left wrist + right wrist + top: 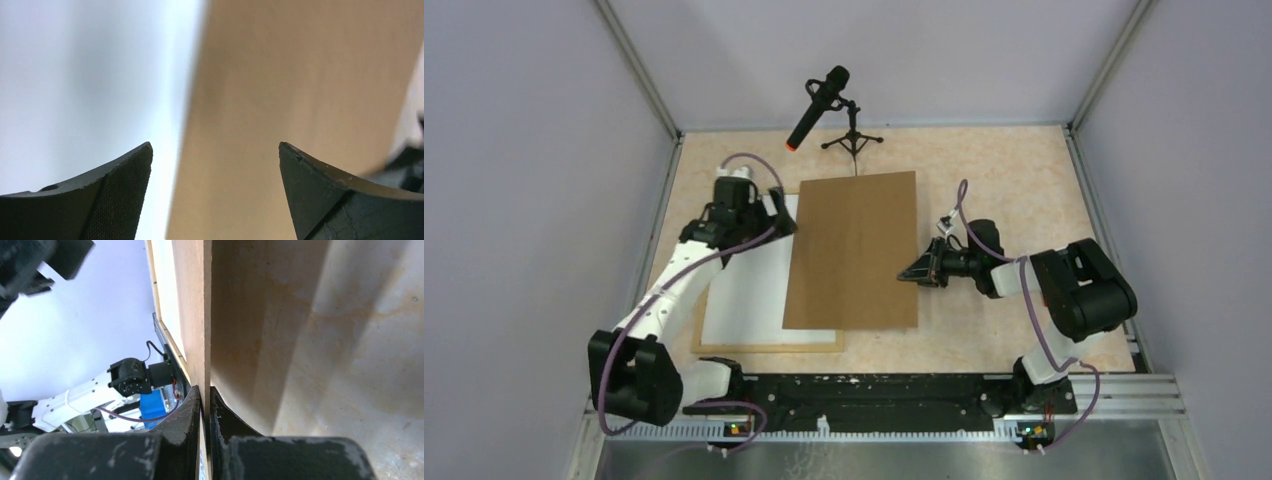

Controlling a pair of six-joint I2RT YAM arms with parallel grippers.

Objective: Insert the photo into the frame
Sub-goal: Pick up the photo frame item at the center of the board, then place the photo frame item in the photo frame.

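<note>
Top view: frame (769,347) lies flat on the left of the worktop (1004,180) with a white sheet (744,290) inside it. Brown backing board (854,250) overlaps its right side. Right gripper (906,270) pinches the board's right edge; left gripper (779,215) is moving fast beside the board's left edge. No sunflower print shows, so the photo is either that white sheet face down or under the board, can't tell which. My read: we're at the backing-board step, and the next move needs the board squared to the frame's opening and lowered flat. Left wrist: jaws spread wide, holding nothing, with white to the left and brown board to the right, all blurred. Right wrist: jaws clamped on the board's thin edge, board lifted clear of the worktop on that side; the frame's far end is cut off.
</note>
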